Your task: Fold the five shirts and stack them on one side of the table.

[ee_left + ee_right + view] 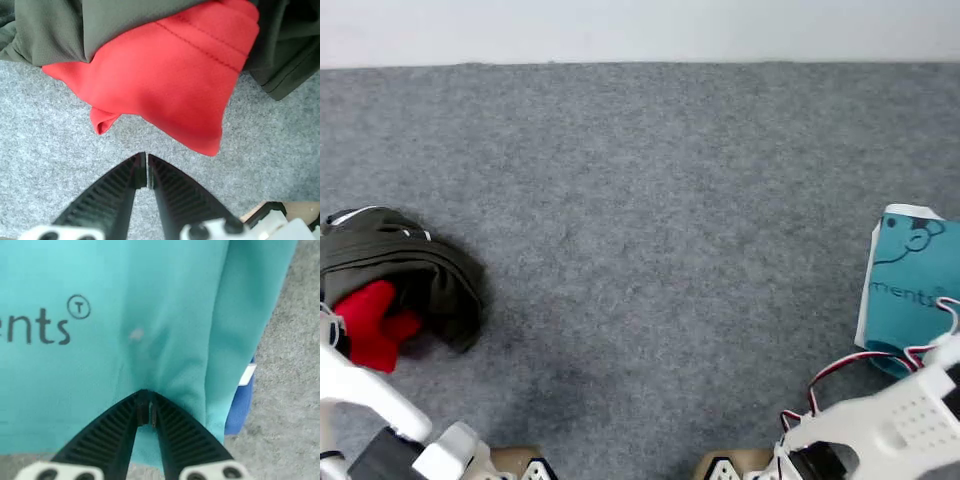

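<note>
While both arms sit at the near edge of the grey counter, shirts lie in a heap at each of its two side edges.
From above, an olive shirt lies crumpled over a red shirt at the left edge, and a folded teal shirt lies at the right edge. The right wrist view adds a blue shirt peeking from beneath the teal one. The left jaws are closed tip to tip and hold nothing, over bare counter just short of the red shirt. The right jaws are pinched on a crease of the teal shirt.
</note>
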Controlling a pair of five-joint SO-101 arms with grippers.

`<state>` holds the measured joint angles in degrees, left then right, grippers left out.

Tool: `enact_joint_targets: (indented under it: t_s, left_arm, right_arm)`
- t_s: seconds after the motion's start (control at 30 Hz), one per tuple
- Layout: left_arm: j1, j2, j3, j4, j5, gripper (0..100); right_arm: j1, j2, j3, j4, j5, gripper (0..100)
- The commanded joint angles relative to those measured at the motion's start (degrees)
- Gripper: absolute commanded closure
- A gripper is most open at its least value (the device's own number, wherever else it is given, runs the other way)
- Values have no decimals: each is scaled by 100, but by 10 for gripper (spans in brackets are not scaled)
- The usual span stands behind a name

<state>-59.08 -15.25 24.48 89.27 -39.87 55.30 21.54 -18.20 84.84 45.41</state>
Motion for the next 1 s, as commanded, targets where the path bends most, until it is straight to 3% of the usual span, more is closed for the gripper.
enact_joint_targets:
  t_s: [0.0, 0.3, 0.43, 0.57, 0.77, 0.97]
  left_arm:
    - [44, -105, -31, -62, -70, 985]
    - [53, -123, -66, -62, -70, 985]
    - [62, -123, -66, -62, -70, 985]
    - [26, -105, -75, -97, -70, 978]
    - [44, -79, -110, -273, -79, 741]
    - [818, -70, -251, -536, -79, 734]
  right_arm:
    - [-374, -875, -527, 629, 44, 990]
    - [-1543, -2396, -659, 1789, 44, 990]
    - [-1745, -2818, 9, 1789, -35, 990]
    - [-1815, -3301, 1081, 1789, -607, 990]
    - [-1824, -4312, 2418, 1789, -651, 990]
    - [-2097, -5323, 3015, 1789, -651, 990]
